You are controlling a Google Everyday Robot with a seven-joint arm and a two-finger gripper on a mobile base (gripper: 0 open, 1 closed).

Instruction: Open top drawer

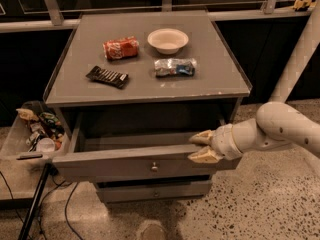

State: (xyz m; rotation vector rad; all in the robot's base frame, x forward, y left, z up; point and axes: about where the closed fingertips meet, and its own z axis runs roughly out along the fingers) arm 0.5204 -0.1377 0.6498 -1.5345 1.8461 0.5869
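Observation:
The top drawer of the grey cabinet stands pulled out. Its front panel has a small metal knob at the centre, and its deep grey interior shows behind it. My gripper reaches in from the right on a white arm and sits at the right end of the drawer's front panel. One tan finger is above the panel's top edge and the other is in front of it. The fingers are apart.
On the cabinet top lie a red can, a white bowl, a dark snack bar and a blue-silver packet. A lower drawer front is shut. A cluttered bin stands left, a white pole right.

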